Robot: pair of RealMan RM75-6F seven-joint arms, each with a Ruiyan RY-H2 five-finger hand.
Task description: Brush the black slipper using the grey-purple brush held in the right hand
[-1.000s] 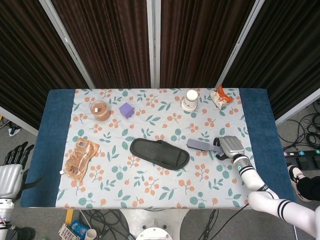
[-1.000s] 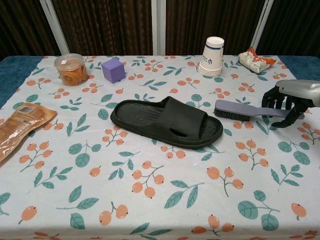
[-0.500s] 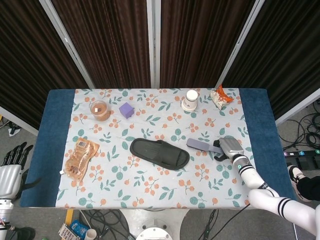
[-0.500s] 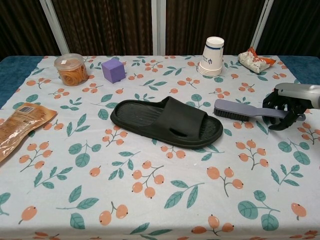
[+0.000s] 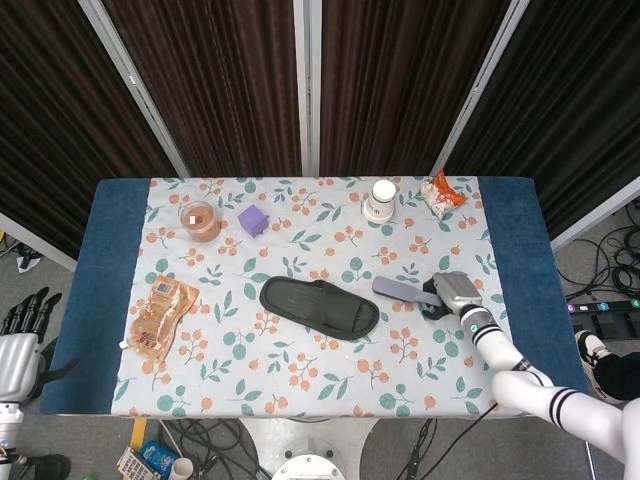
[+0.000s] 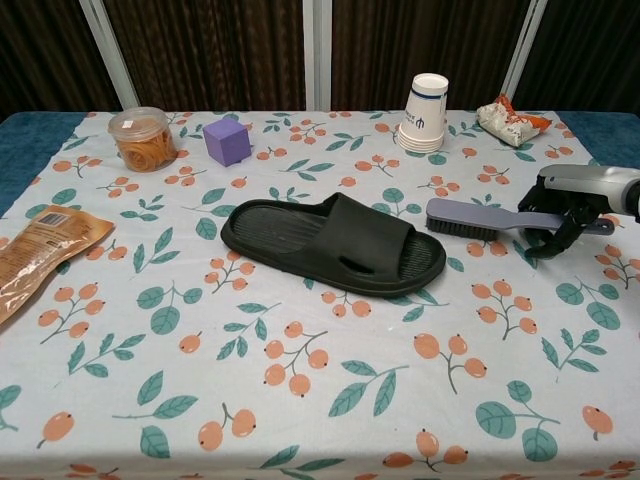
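Around the black slipper (image 6: 332, 243), at the middle of the floral tablecloth (image 6: 300, 400), the paper cup (image 6: 427, 112) and snack packet (image 6: 511, 118) stand behind it to the right, the purple cube (image 6: 227, 141) and tub of rubber bands (image 6: 141, 138) behind it to the left, and an orange packet (image 6: 40, 255) lies to its left; nothing lies between slipper and brush. Right of the slipper, the right hand (image 6: 572, 204) has its fingers curled around the handle of the grey-purple brush (image 6: 490, 220), while the left hand (image 5: 22, 325) hangs off the table's left edge, fingers loosely apart, holding nothing. The slipper's long axis runs left to right, toe end nearest the brush, and the brush lies along almost the same line, bristle head just beside but apart from the slipper's toe.

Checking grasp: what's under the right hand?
The brush handle runs under the right hand, fingers curled around it. Beneath lies the tablecloth. The palm contact itself is hidden.
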